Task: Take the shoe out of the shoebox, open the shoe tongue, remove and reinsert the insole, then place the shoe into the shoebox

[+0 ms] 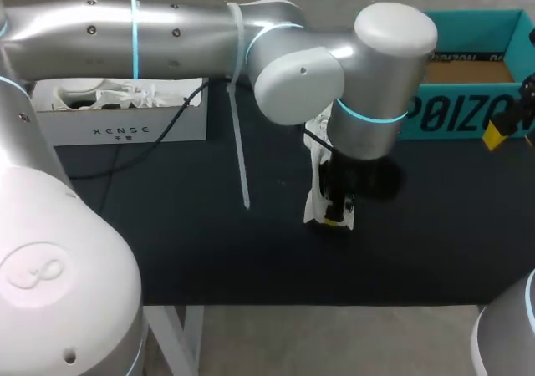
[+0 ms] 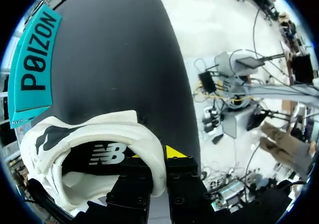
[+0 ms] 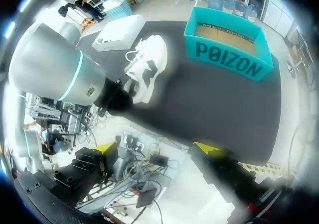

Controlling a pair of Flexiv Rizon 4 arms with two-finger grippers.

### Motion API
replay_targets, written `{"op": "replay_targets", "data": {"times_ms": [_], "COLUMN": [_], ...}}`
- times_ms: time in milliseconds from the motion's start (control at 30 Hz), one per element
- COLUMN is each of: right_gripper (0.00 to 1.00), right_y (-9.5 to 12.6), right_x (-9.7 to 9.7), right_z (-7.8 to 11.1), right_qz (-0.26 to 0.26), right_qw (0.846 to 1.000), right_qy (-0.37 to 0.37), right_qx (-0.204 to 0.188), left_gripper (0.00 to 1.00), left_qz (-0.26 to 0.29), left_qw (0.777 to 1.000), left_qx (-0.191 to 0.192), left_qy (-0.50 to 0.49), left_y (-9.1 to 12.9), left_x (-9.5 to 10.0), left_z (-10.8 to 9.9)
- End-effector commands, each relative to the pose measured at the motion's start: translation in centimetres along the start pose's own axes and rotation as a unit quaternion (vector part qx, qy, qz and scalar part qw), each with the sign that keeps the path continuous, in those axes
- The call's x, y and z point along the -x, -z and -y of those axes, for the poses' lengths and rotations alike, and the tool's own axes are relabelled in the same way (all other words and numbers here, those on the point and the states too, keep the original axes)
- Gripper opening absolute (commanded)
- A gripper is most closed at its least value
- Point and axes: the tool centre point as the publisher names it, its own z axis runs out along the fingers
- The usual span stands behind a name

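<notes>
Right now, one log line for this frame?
left gripper: shut on shoe collar | right gripper: open, empty | shoe: on black mat, not boxed

Left arm (image 1: 167,29) comes in from the left, stretched across past the table's middle, elbow bent, wrist (image 1: 380,100) pointing straight down. Left gripper (image 2: 155,157) is low at the table, fingers clamped either side of the heel collar of the shoe (image 2: 99,129), one yellow tip showing. Right arm's gripper (image 3: 155,149) sits at the far right edge, raised off the table, fingers spread wide, nothing between them.
</notes>
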Motion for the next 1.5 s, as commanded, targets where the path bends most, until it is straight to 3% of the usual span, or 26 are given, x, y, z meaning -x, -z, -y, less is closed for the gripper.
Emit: {"op": "replay_targets", "data": {"times_ms": [33, 233, 1300, 1500], "right_gripper": [1.00, 1.00, 1.00, 1.00], "right_y": [0.0, 0.0, 0.0, 0.0], "right_x": [0.0, 0.0, 0.0, 0.0], "right_z": [-0.2, -0.2, -0.2, -0.2], "right_qz": [0.000, 0.000, 0.000, 0.000], "right_qw": [1.000, 1.000, 1.000, 1.000], "right_qy": [0.000, 0.000, 0.000, 0.000], "right_qx": [-0.003, -0.003, -0.003, -0.003], "left_gripper": [0.00, 0.00, 0.00, 0.00], "left_qz": [0.007, -0.010, -0.010, -0.010], "left_qw": [0.996, 0.992, 0.992, 0.980], "left_qx": [-0.030, -0.005, -0.005, 0.051], "left_qy": [-0.089, -0.127, -0.127, -0.191], "left_y": [1.7, 2.5, 2.5, 4.9], "left_x": [-1.3, -1.7, -1.7, 0.9], "left_z": [-5.7, -10.8, -10.8, -15.5]}}
